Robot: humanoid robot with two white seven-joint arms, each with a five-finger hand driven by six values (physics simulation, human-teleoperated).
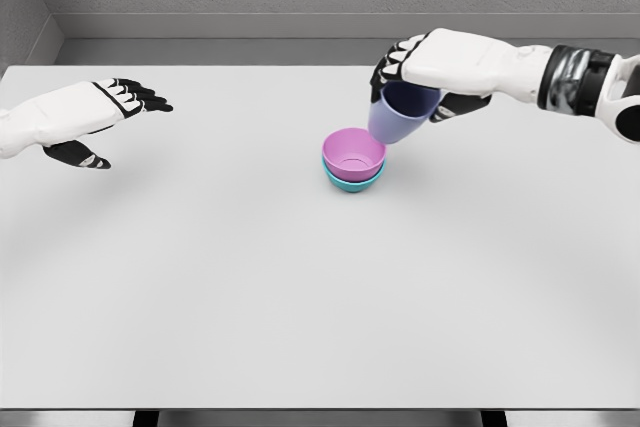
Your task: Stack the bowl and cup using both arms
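In the head view, the right hand was clamped on the cup, fingers wrapped around its upper part, and held it tilted in the air just behind and to the right of the bowls, its lower edge close to the pink bowl; whether they touched could not be told. The pink bowl sat nested in the teal bowl near the middle of the table. The left hand hovered well apart at the far left, fingers spread and holding nothing. The bowls looked already stacked, so the cup going into the pink bowl seemed to be the remaining step. The main risk was the tilt: released as it stood, the cup could catch the pink rim, tip over and roll off, or shove the light bowls sideways. Letting go off-centre could leave it leaning on the rim rather than seated.
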